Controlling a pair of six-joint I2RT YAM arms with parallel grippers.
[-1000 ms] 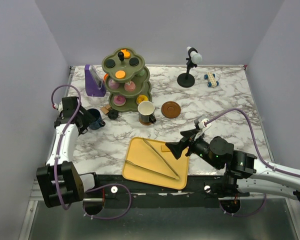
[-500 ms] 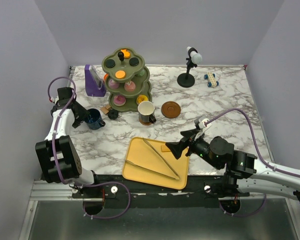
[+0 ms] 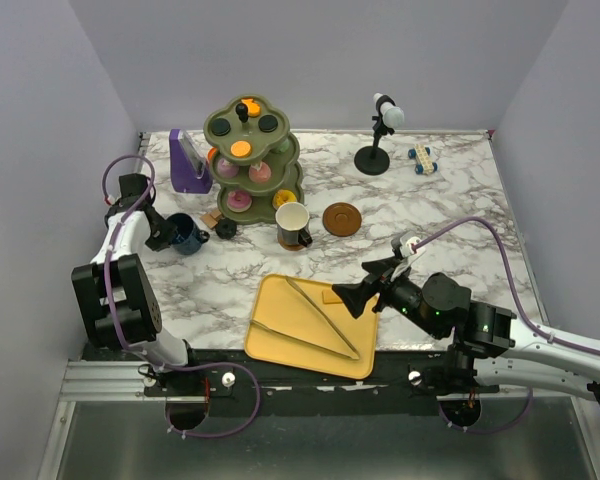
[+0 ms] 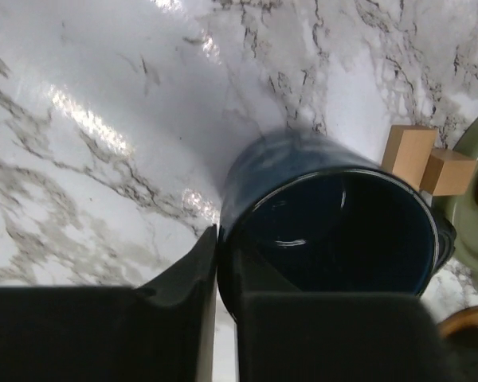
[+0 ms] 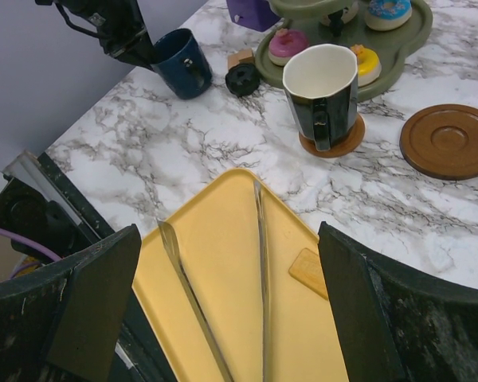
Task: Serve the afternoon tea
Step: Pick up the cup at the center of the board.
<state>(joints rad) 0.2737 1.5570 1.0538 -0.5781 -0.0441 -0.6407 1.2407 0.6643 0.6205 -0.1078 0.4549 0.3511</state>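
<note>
Left wrist view has the left gripper (image 4: 225,267) pinched nearly shut on the rim wall of the dark-blue mug (image 4: 295,159), out on the marble table (image 4: 103,95) by the olive-green three-tier stand (image 4: 476,151); looks stiff, glossy, probably slippery, so grip deep over that rim.

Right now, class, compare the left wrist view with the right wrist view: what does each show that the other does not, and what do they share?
Only the left wrist view: the dark inside of the dark-blue mug, with the left hand straddling its wall, one finger on each side. Only the right wrist view: the yellow tray with tongs and a biscuit, the black cream-lined mug on a coaster, and a bare coaster. Both: the dark-blue mug, the marble table, the green stand.
</note>
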